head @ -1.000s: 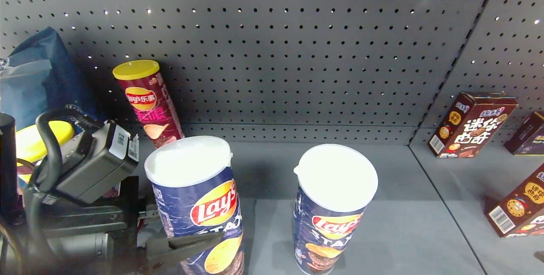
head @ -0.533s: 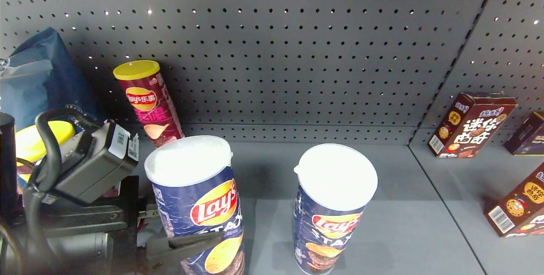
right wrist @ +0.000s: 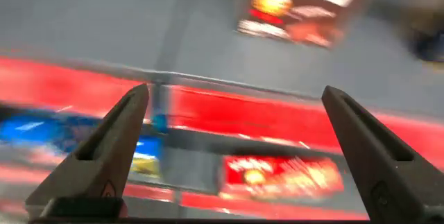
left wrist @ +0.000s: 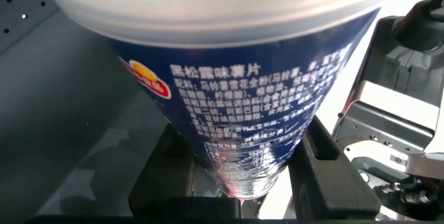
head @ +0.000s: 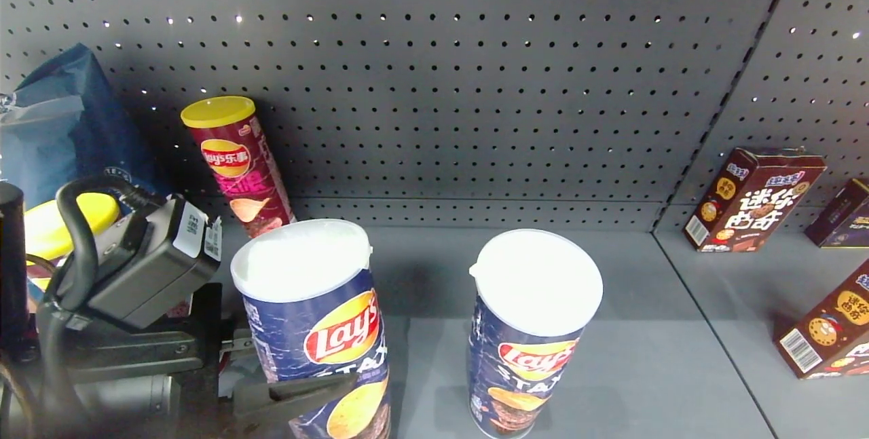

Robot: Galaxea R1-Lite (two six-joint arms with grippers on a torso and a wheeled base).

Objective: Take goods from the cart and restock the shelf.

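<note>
Fingers (head: 292, 393) of your left gripper (head: 285, 371) are clamped on the lower part of the blue chip can (head: 309, 330), upright at the front left of the grey shelf (head: 645, 357), near a second blue can (head: 529, 337) but apart from it. Your left wrist view shows that can wedged between both dark fingers (left wrist: 326, 175). Your right wrist view shows the right gripper (right wrist: 236, 154) spread wide with nothing in it, above a red strip (right wrist: 277, 120).

The left gripper (left wrist: 243, 172) held the blue chip can (head: 309, 330) it clamped almost still.
</note>
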